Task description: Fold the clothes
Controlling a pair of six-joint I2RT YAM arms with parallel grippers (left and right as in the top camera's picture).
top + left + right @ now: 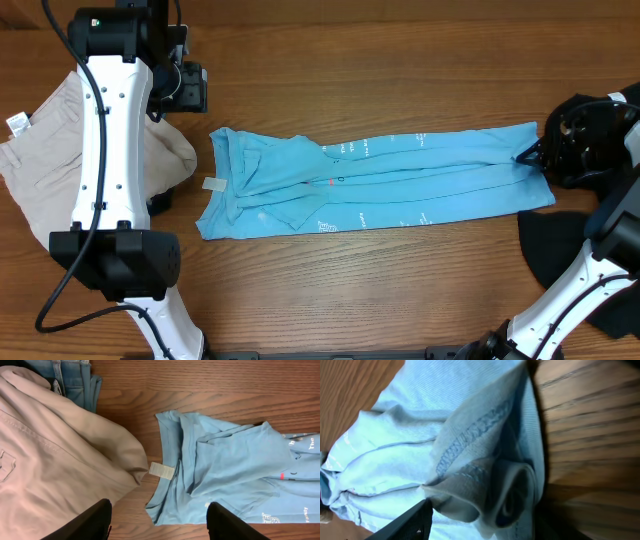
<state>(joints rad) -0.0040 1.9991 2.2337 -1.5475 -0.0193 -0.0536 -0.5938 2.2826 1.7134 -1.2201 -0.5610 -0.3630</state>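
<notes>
hem close-up: bunched hem of light blue t-shirt (420,425) fills rt wrist view; rolled fold w/ stitching sits between the fingers.
rt gripper (480,517): closing on that hem at the shirt's rt end; only one dark finger clearly seen, lower left of view.
shirt layout: stretched long across mid table (400,300), collar end to the left, hem end to the right; narrowed lengthwise, rows of white lettering, small red mark near centre.
neck tag (161,470): white, sticks out at collar end, just beside beige garment (30,170).
left gripper (157,525): part open, holding nothing, hovers above collar end.
beige garment: heaped at left, partly under left arm (100,150).
denim (75,375): blue piece behind the beige heap, seen in left wrist view only.
black t-shirt (560,250): rt side of table, just beside blue shirt's lower rt corner, partly hidden by rt arm (600,270).
</notes>
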